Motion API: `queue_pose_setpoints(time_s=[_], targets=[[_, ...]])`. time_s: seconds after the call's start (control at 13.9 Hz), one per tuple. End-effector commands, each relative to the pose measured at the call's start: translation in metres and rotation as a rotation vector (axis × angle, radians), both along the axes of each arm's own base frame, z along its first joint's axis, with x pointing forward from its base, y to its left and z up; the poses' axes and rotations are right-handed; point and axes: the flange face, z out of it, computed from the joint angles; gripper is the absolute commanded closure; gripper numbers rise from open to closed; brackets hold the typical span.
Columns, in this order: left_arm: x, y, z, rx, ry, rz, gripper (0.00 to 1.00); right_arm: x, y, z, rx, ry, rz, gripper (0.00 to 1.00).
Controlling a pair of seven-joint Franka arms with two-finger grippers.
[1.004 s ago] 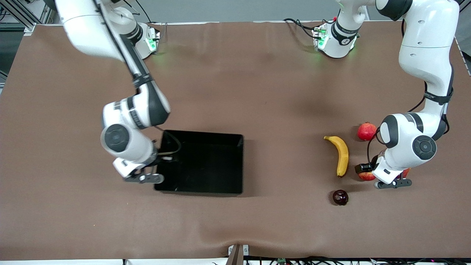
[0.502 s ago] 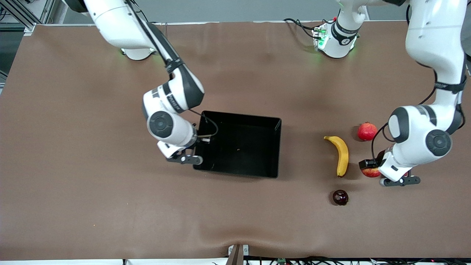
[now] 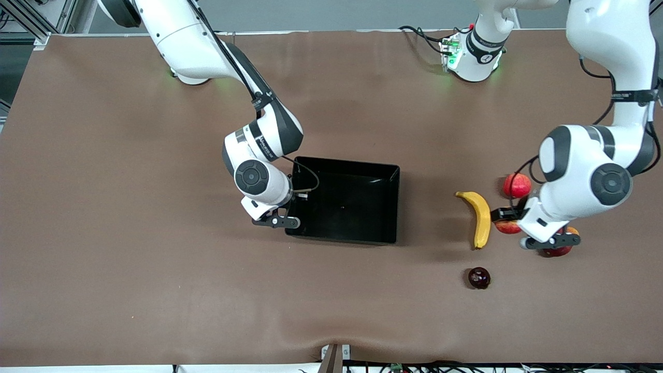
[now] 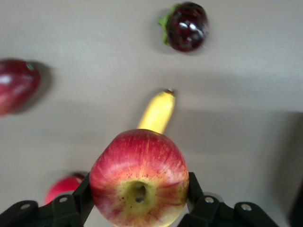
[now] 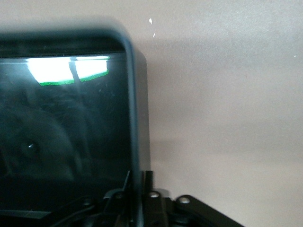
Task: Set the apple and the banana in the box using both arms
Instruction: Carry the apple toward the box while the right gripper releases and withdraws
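My left gripper (image 3: 512,220) is shut on the red and yellow apple (image 3: 506,227) and holds it above the table, beside the yellow banana (image 3: 481,217). In the left wrist view the apple (image 4: 139,177) sits between the fingers (image 4: 194,189), with the banana (image 4: 157,112) lying under it. My right gripper (image 3: 288,206) is shut on the wall of the black box (image 3: 394,207) at the end toward the right arm. The right wrist view shows the gripper (image 5: 141,184) pinching that wall (image 5: 135,118). The box has no fruit in it.
A red pomegranate (image 3: 518,185) lies farther from the front camera than the apple. A dark red and orange mango (image 3: 555,252) is partly hidden under my left hand. A small dark round fruit (image 3: 479,277) lies nearer the front camera than the banana.
My right gripper has dragged the box toward the left arm's end of the table. My left gripper has lifted the apple off the table and moved it toward the banana.
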Motion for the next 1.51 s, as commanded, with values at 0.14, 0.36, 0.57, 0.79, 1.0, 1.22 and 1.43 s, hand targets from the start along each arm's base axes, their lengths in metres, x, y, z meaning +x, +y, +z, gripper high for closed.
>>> queue_pose_setpoints(time_s=[0.14, 0.36, 0.57, 0.79, 1.0, 1.22, 1.43], targets=[[-0.018, -0.080, 0.016, -0.022, 0.015, 0.127, 1.00, 0.011, -0.007, 0.034, 0.037, -0.029, -0.023, 0.00], [-0.028, -0.154, 0.016, -0.021, 0.011, 0.203, 1.00, 0.039, -0.053, 0.092, 0.074, -0.106, -0.076, 0.00], [-0.038, -0.214, 0.028, -0.028, -0.015, 0.273, 1.00, 0.070, -0.126, 0.122, 0.101, -0.164, -0.056, 0.00], [-0.050, -0.266, 0.016, -0.026, -0.016, 0.309, 1.00, 0.085, -0.196, 0.154, 0.117, -0.204, 0.000, 0.00], [-0.047, -0.309, -0.008, -0.036, -0.022, 0.368, 1.00, 0.089, -0.264, 0.194, 0.127, -0.230, 0.037, 0.00], [-0.050, -0.334, -0.040, -0.023, -0.020, 0.393, 1.00, 0.076, -0.318, 0.237, 0.135, -0.219, 0.024, 0.00], [-0.057, -0.352, -0.071, -0.018, -0.041, 0.427, 1.00, 0.060, -0.362, 0.258, 0.136, -0.160, -0.022, 0.00]])
